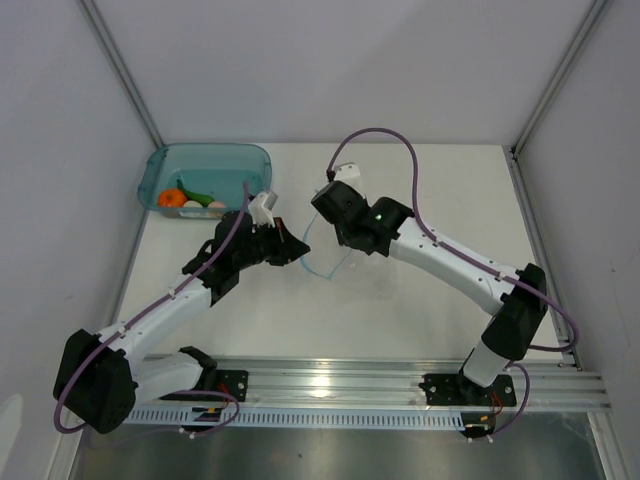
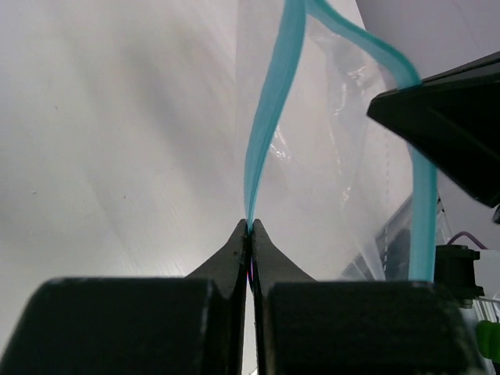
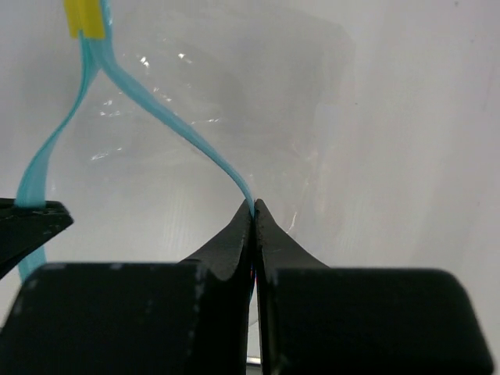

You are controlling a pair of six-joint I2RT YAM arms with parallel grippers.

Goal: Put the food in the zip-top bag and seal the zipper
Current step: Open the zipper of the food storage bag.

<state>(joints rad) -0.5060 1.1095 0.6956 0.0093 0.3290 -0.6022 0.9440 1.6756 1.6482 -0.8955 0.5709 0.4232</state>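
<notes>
The left tool (image 2: 250, 228) is pressed together on the light-blue zipper (image 2: 269, 125), pinching one lip of the strip between its fingertips. The right tool (image 3: 253, 205) is likewise closed tight on the other lip. The two strips run apart from a yellow tab (image 3: 83, 17) at one end, so the mouth of the zip-top bag (image 1: 328, 258) gapes between the two tools, near the middle of the bench (image 1: 420, 310). The clear pouch holds no food. The orange fruit (image 1: 172, 198), the green vegetable (image 1: 197, 196) and the cream-white lump (image 1: 216, 206) lie together in the teal tub (image 1: 215, 155) at the far left corner, well apart from the bag.
</notes>
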